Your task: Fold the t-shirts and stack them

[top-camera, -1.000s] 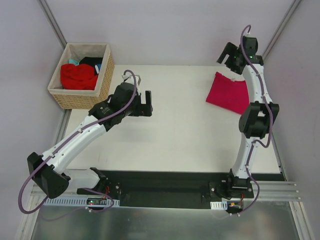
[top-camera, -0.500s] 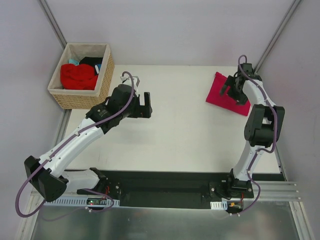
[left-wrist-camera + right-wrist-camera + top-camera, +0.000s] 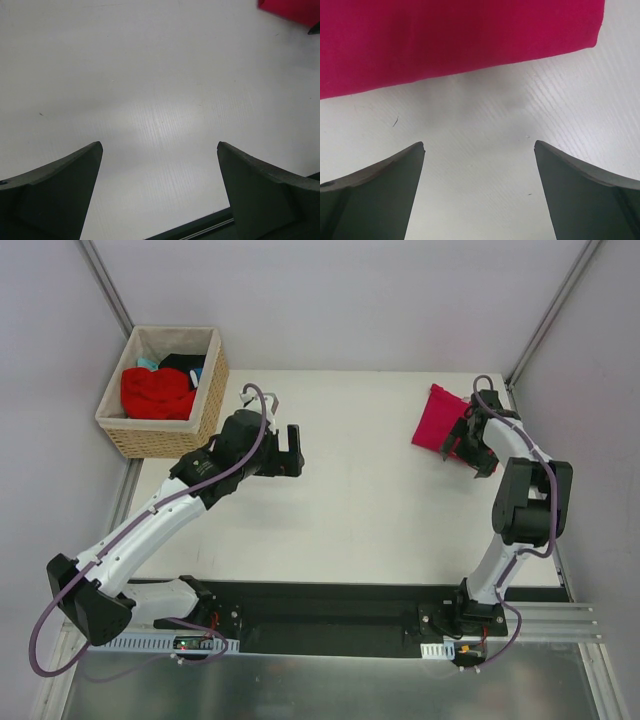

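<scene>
There were two t-shirts, one basket and two arms. The red t-shirt [image 3: 157, 392] lay bunched up inside the wicker basket [image 3: 150, 443] at the far left corner of the bench [image 3: 380, 500]. It filled most of the basket. Behind it, against the far side, sat one black piece of cloth [image 3: 185, 364] and a small bit of something teal [image 3: 147, 364]; what these were could not be made out.

The pink t-shirt [image 3: 440, 418] lay flat and folded on the far right of the bench, well apart from the basket.

The right gripper [image 3: 479, 147] stood released, fingers wide, just beside the near edge of the pink t-shirt, with only bare bench between the fingers. The left gripper [image 3: 159, 145] was also released and held nothing. It hung over bare bench on the left side, near the basket and pointing right across the bench, with one corner of the pink t-shirt at the top right of its view.
</scene>
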Robot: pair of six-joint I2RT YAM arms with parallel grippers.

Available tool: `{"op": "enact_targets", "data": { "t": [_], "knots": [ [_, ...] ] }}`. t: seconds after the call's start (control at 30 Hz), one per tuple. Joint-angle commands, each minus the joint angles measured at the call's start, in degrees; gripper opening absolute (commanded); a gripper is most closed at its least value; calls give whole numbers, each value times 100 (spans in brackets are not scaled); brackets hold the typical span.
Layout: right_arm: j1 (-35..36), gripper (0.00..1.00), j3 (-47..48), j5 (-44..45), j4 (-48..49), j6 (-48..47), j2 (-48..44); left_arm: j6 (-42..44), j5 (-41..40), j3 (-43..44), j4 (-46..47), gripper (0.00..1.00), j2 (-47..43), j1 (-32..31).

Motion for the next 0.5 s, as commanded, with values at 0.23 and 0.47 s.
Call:
{"op": "enact_targets", "data": {
  "t": [0.23, 0.47],
  "knots": [
    [-172, 96, 622, 226, -153, 119, 928, -1, -98, -136, 127, 99, -337, 65],
    [-269, 96, 1448, 252, -426, 23, 1596, 34, -133, -31, 136, 99, -144, 109]
  ]
}}
